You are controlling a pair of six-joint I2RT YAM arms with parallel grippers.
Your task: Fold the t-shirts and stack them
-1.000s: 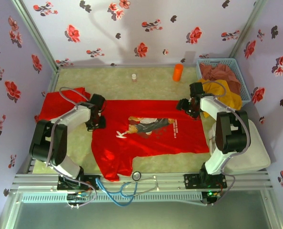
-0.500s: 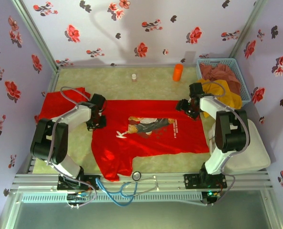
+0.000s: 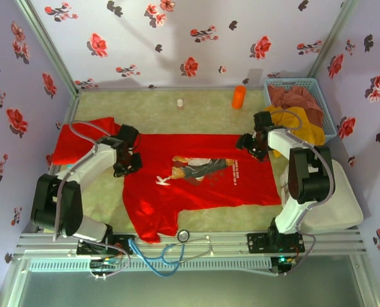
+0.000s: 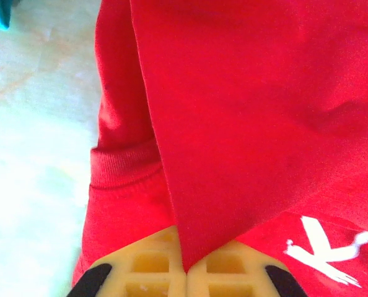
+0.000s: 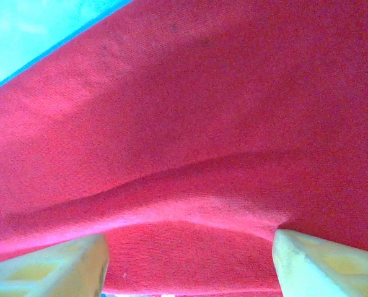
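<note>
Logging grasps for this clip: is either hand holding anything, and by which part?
The left hand pinches a fold at the printed t-shirt's left edge; the right hand is open over its cloth.

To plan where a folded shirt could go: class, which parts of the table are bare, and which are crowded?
Bare carpet: the far strip between the printed t-shirt and the back wall, left of the bottle; the near strip between that shirt and the front rail. Crowded: far right, by the orange cylinder and blue basket.
</note>
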